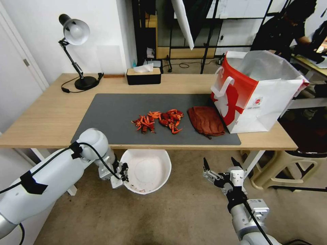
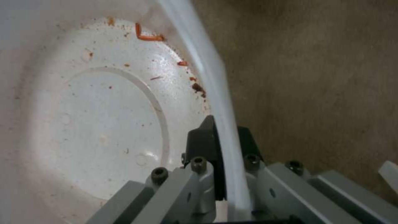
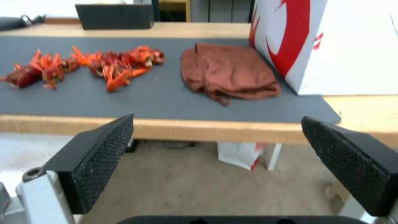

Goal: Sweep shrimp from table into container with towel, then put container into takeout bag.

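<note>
The red-orange shrimp (image 1: 159,120) (image 3: 89,63) lie heaped on the dark grey mat of the table (image 1: 41,115). To their right the rust-red towel (image 1: 206,121) (image 3: 228,73) rests bunched beside the red and white takeout bag (image 1: 255,92) (image 3: 331,46). My left gripper (image 1: 122,175) (image 2: 222,146) is shut on the rim of the white container (image 1: 146,170) (image 2: 104,109), holding it below the table's front edge. A few red scraps cling inside the bowl. My right gripper (image 1: 221,164) (image 3: 215,161) stands open a little above table height, short of the front edge, in front of the towel.
A black desk lamp (image 1: 76,51) and a black tissue box (image 1: 143,75) (image 3: 114,15) stand at the table's back. A beige stool (image 1: 286,170) sits right of the table. Carpeted floor lies under both arms.
</note>
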Robot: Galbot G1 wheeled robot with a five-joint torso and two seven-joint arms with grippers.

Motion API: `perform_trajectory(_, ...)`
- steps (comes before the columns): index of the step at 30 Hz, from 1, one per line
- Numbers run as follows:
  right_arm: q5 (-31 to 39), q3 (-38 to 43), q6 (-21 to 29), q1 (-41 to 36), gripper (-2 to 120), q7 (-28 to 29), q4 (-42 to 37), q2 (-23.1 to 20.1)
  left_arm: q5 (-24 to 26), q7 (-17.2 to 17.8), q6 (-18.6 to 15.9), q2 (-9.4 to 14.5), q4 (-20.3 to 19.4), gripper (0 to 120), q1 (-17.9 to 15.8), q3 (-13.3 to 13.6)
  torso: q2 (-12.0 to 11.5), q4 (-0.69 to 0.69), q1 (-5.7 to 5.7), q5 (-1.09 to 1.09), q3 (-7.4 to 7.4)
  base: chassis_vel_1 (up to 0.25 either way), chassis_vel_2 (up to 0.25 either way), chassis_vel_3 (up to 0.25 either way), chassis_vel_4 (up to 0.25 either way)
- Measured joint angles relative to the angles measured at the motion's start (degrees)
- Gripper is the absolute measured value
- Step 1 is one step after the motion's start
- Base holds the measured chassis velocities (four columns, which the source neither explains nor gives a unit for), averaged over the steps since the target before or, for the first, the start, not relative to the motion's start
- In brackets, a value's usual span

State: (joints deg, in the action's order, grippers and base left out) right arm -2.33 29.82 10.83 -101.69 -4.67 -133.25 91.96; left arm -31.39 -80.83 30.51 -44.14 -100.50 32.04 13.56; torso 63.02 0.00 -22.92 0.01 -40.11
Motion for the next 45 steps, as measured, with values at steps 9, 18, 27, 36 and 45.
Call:
perform_trajectory(9, 2.94, 1.47, -1.08, 3.62, 100, -2.49, 0.82, -1.06, 1.26, -0.03, -0.46, -0.90, 1.22, 0, -4.88, 4.33, 0.00, 0.01, 0.00, 0.00, 0.00, 0.000, 0.000, 0.000, 0.000)
perform_trajectory(18, 9.09, 5.77, -3.74, 10.41, 100, -5.59, 2.96, -2.50, 1.71, 0.71, 0.85, -5.95, 6.02, 0, -13.87, 13.25, 0.00, -0.12, -0.01, -0.02, 0.00, 0.000, 0.000, 0.000, 0.000)
perform_trajectory(27, 12.65, 5.94, -1.78, 16.86, 100, -4.41, 9.07, -7.54, 1.02, 0.89, 1.30, -5.29, 6.52, 0, -14.90, 13.30, 0.00, 0.00, 0.00, -0.01, 0.01, 0.000, 0.000, 0.000, 0.000)
perform_trajectory(36, 14.80, 3.43, 0.95, 22.79, 100, -1.98, 13.46, -11.62, 1.08, 0.92, 1.27, -4.41, 5.81, 0, -13.23, 12.23, 0.01, -0.01, 0.00, 0.00, 0.01, 0.000, 0.000, 0.000, 0.000)
perform_trajectory(45, 13.98, -0.98, 8.51, 30.87, 100, 4.80, 16.91, -14.55, 0.71, 1.20, 1.27, -3.44, 5.15, 0, -11.72, 11.34, 0.00, 0.00, 0.01, -0.01, 0.00, 0.000, 0.000, 0.000, 0.000)
